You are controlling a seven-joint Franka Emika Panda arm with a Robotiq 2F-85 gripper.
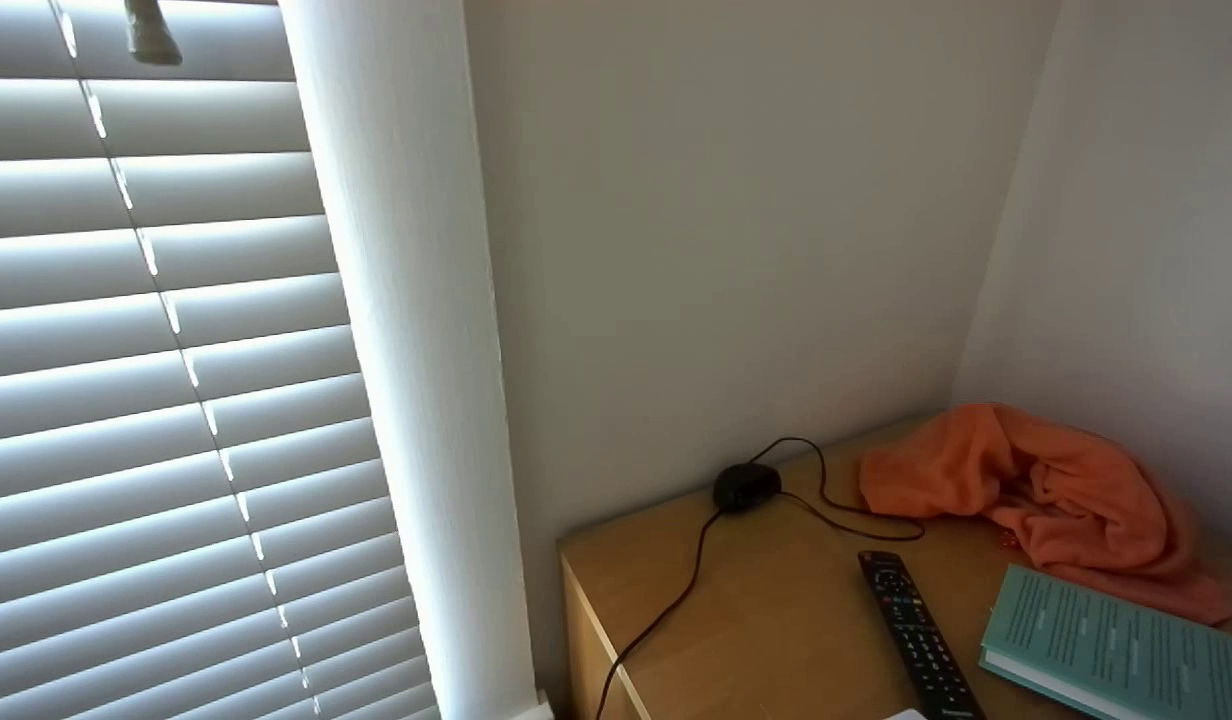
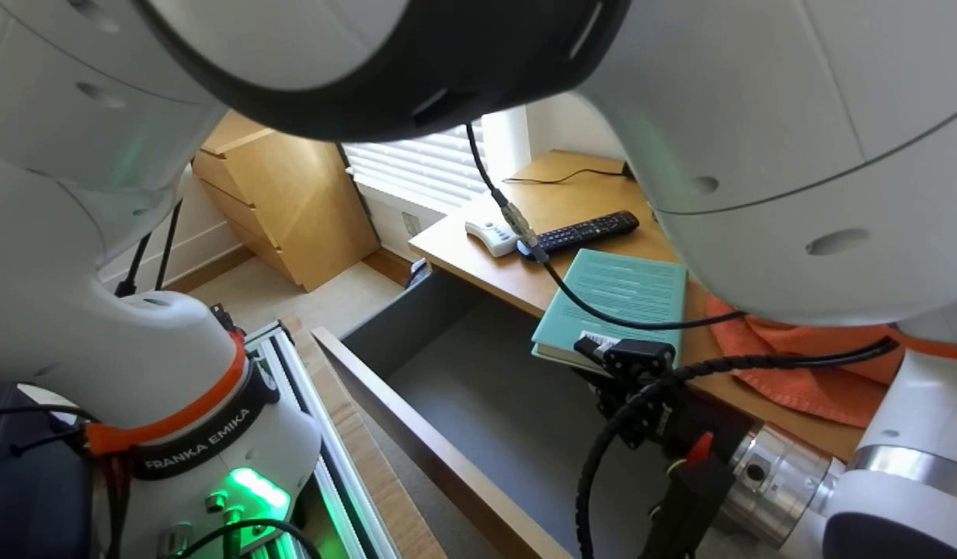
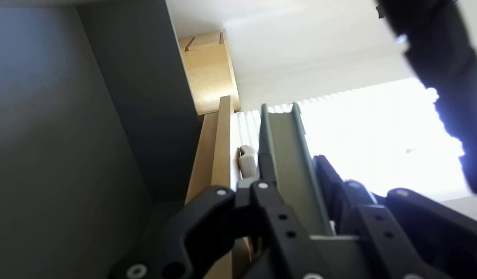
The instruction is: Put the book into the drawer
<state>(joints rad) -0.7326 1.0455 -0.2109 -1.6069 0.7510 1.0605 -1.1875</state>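
Tool [image 3: 292, 159] was right at the near end of the teal book [image 2: 622, 291], one jaw over the top cover and one underneath, with the book between them in the wrist view. Pretty snug, but whether they'd really clamped down or just had it loosely in the gap, I honestly couldn't make out. A white label [image 2: 600, 338] on the cover was just beside the upper jaw.

Below the tool was the drawer [image 2: 478, 373], pulled out, grey inside. The book was up above that, its tool-side end poking past the edge of the worktop [image 1: 786, 580]. Flat or a bit raised, couldn't say.

Near the tool, off on one side of the book, there was a crumpled orange cloth [image 1: 1056, 490]; no idea if the two touched. On the book's opposite side and farther from the tool lay a black remote [image 2: 591, 231], with a white handheld thing [image 2: 490, 234] near its end. Farther out again, a little black box [image 1: 746, 487] sat by the wall [image 1: 736, 250].

Well away from the tool were the window blinds [image 1: 276, 360], lit up bright, plus a wooden chest of drawers [image 2: 307, 210]. The robot arm [image 2: 789, 155] loomed over the tool in an exterior view, and a green light [image 2: 259, 487] glowed down at its base.
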